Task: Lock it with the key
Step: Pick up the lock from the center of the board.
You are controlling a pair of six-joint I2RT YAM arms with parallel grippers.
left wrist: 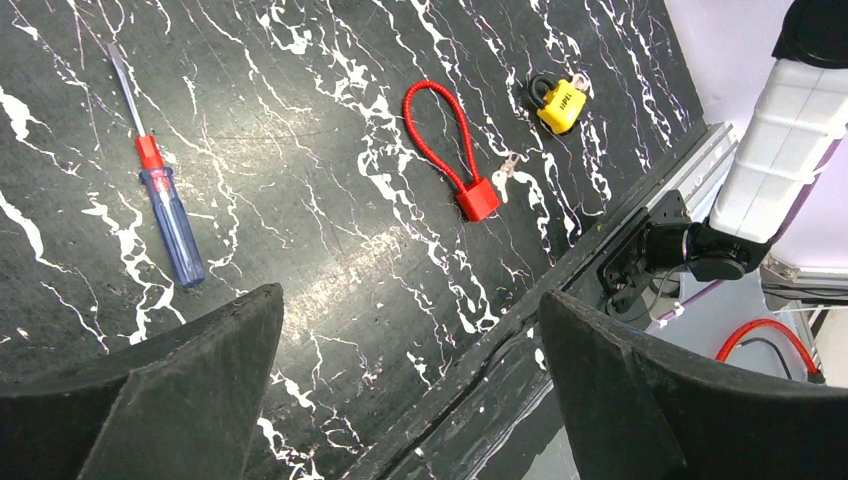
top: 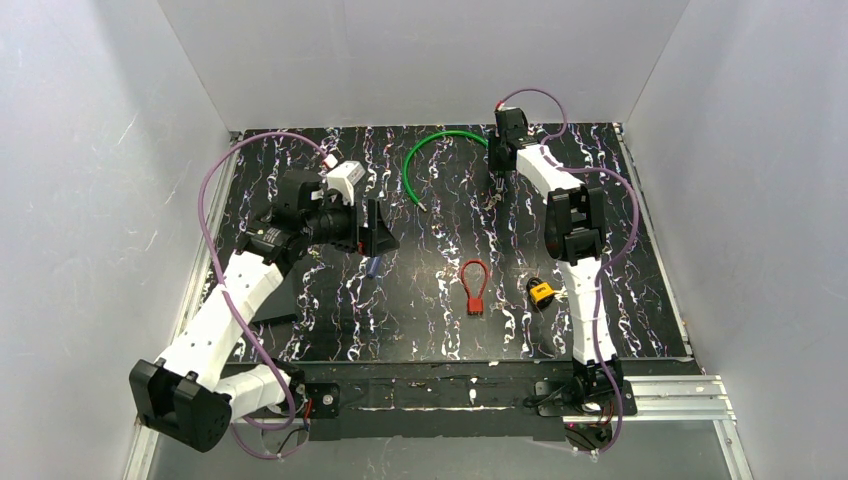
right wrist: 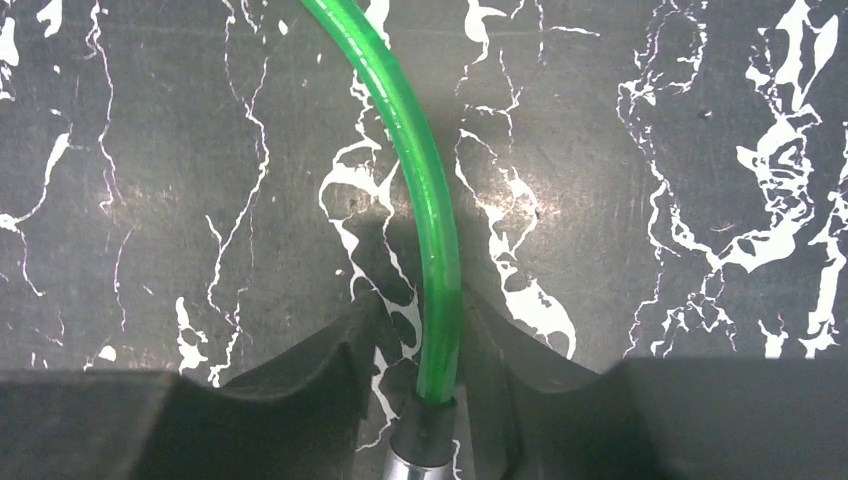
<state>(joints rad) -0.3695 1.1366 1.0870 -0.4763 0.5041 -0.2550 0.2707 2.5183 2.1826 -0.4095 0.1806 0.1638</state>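
A small yellow padlock with a dark shackle, lies near the right arm's base; it also shows in the left wrist view (left wrist: pixel 562 105). A key (left wrist: pixel 503 172), tiny and silvery, lies on the table between the red loop piece and the padlock in the left wrist view; I cannot make it out in the top view. My left gripper (top: pixel 375 235) (left wrist: pixel 412 295) is open and empty, held above the table's left middle. My right gripper (top: pixel 496 190) (right wrist: pixel 425 310) is at the far side, jaws closed around the end of the lock, a green cable (right wrist: pixel 400 120).
A red loop-shaped piece (top: pixel 474 285) (left wrist: pixel 440 150) lies left of the padlock. A blue-handled screwdriver (left wrist: pixel 170 215) lies below my left gripper. The green cable (top: pixel 425 155) arcs across the back. Grey walls enclose three sides; a metal rail (top: pixel 650 395) runs along the near edge.
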